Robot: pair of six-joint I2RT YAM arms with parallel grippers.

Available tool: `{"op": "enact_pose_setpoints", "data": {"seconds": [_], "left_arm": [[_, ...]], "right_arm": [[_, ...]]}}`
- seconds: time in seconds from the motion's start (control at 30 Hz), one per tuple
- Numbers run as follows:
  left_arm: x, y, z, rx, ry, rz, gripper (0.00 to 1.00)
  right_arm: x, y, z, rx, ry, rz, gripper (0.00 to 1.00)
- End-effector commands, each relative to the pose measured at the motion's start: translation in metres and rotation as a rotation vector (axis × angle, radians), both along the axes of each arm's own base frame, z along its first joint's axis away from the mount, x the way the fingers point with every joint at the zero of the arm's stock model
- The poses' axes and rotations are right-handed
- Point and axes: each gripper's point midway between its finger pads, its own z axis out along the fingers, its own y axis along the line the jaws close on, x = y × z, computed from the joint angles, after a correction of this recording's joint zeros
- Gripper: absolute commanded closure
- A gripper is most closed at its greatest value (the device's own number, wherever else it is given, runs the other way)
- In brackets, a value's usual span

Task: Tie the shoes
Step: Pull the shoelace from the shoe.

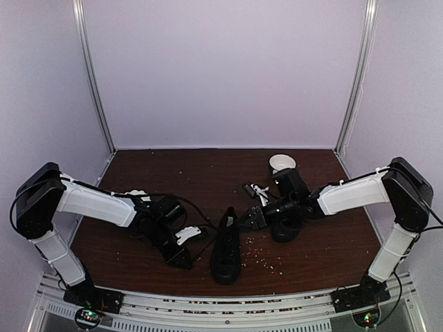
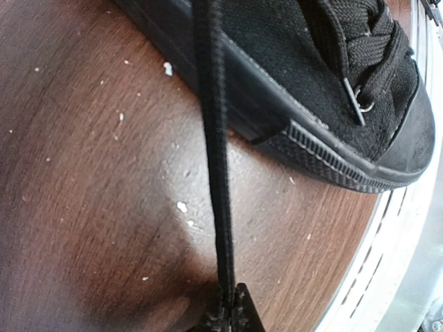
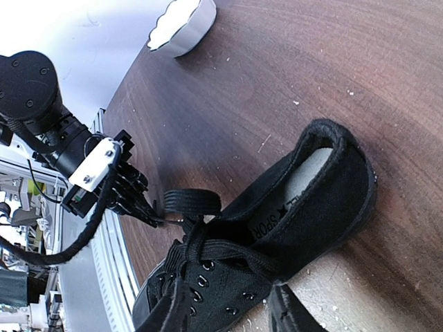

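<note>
- The middle shoe (image 1: 225, 250) lies on the table (image 1: 173, 180) between the 2 arms. Its long axis runs near to far, with the toe cap at the near edge beside the metal rail (image 2: 408, 263).
- The second shoe (image 1: 285, 232) sits to the right, partly hidden under the right arm and well out of the left arm's way.
- The left jaws are pinched tight on 1 lace (image 2: 216, 173). It runs straight and taut from the shoe's upper to the fingertips (image 2: 239, 312), which are low over the table on the shoe's left side.
- The right jaws stand part-way apart in the right wrist view, with nothing visibly clamped between the 2 fingers (image 3: 287, 311). They hang over the heel end of the middle shoe, just above the lacing.
- A small loop (image 3: 192, 202) of lace stands up at the top of the lacing, on the side facing the left arm.
- The next move likely turns on this: the loop lies ahead of the right jaws, across the shoe's opening, and the taut lace leads away from it leftward.
- The right jaws are much the nearer to the loop, so they would probably reach across the shoe's width, not along its length.
</note>
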Motion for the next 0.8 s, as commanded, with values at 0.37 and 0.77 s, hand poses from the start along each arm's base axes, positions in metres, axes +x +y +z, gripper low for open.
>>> {"op": "enact_pose_setpoints", "data": {"seconds": [0.37, 0.77], "left_arm": [[0.056, -0.042, 0.085, -0.209, -0.333, -0.055, 0.57], [0.123, -0.112, 0.121, -0.328, -0.432, -0.038, 0.52]], "right_arm": [[0.004, 0.011, -0.008, 0.031, 0.017, -0.003, 0.65], [-0.003, 0.007, -0.022, 0.018, 0.045, 0.003, 0.63]]}}
